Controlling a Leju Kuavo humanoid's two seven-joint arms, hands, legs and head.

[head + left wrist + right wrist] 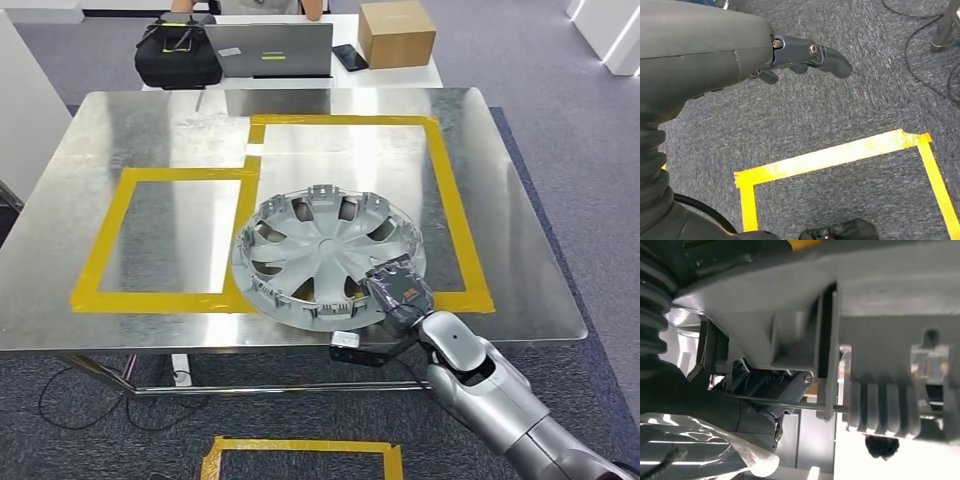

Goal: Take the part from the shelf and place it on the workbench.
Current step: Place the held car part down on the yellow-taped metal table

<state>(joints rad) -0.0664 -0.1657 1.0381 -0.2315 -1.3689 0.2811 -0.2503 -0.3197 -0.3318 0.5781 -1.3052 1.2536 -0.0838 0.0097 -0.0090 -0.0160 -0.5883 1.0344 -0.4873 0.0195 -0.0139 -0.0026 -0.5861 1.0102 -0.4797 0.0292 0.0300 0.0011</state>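
A silver-grey hubcap (324,255) lies inner side up over the steel workbench (151,130), straddling the yellow tape between two marked rectangles. My right hand (398,288) grips its near-right rim from the table's front edge. I cannot tell whether that rim touches the tabletop. Up close in the right wrist view, the hubcap's grey ribbed plastic (885,340) sits over my dark fingers (764,385). My left hand (802,55) hangs over the carpet, holding nothing, its fingers loosely apart.
Yellow tape outlines a left rectangle (166,175) and a larger right one (453,200) on the bench. Behind it, a white desk carries a laptop (269,50), a black bag (177,52), a phone (349,57) and a cardboard box (396,32). Floor tape (302,447) and cables lie below.
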